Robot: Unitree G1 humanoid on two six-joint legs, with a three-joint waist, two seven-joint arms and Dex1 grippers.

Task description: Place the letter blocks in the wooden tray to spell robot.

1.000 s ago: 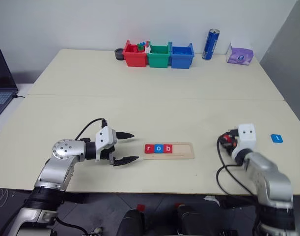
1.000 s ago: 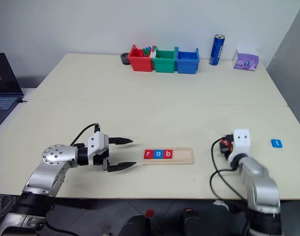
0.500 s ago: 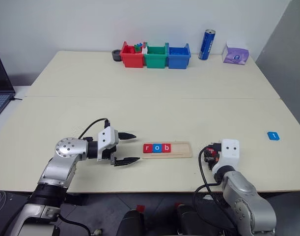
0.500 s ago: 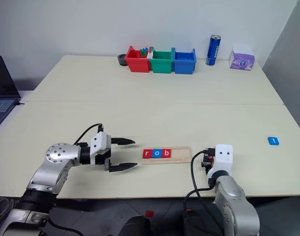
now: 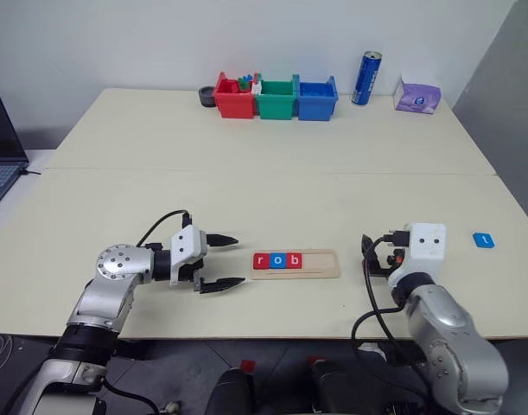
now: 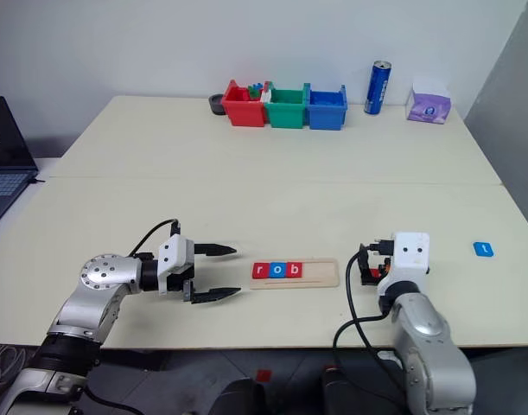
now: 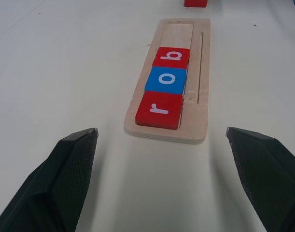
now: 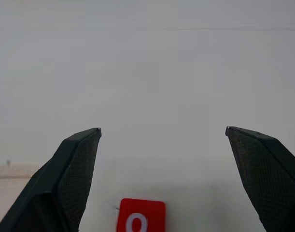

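Right wrist view shows a red o tile on the desk between spread, empty right fingers; left fingers gape wide, empty, facing the wooden tray.

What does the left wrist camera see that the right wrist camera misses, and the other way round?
Left wrist view alone: the red r tile, blue o tile and red b tile in a row in the wooden tray, ahead of the open left gripper. Right wrist view alone: the white o on a loose red tile lying on the table by the open right gripper. Shared: the table, an end of the tray, and apparently that loose tile, whose edge lies past the tray's far end.
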